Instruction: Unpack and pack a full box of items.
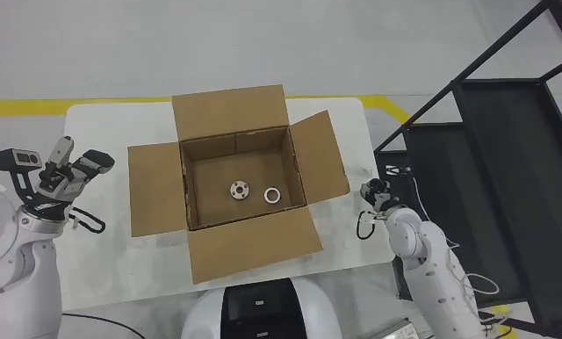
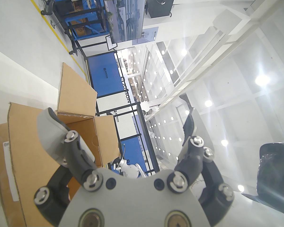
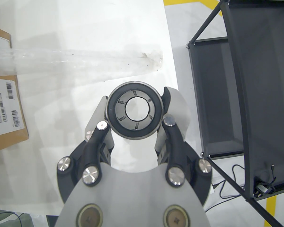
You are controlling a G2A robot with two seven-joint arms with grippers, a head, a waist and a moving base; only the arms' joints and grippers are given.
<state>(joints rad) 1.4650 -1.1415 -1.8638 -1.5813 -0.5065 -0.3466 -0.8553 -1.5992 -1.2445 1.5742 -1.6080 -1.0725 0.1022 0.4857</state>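
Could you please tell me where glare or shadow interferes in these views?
Left wrist view: ceiling lights flare brightly behind the open left tool, washing out the background. Right wrist view: soft shadows fall on the white table under the right tool holding the bearing. Top view: even light; grey ring and white ring in the box show plainly.

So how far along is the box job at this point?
The box is open, with two rings on its floor. In hand: the right gripper is shut on a bearing ring near the table's right edge; the left gripper is open beside the box. Unpacking or repacking cannot be told, so what is left is unclear.
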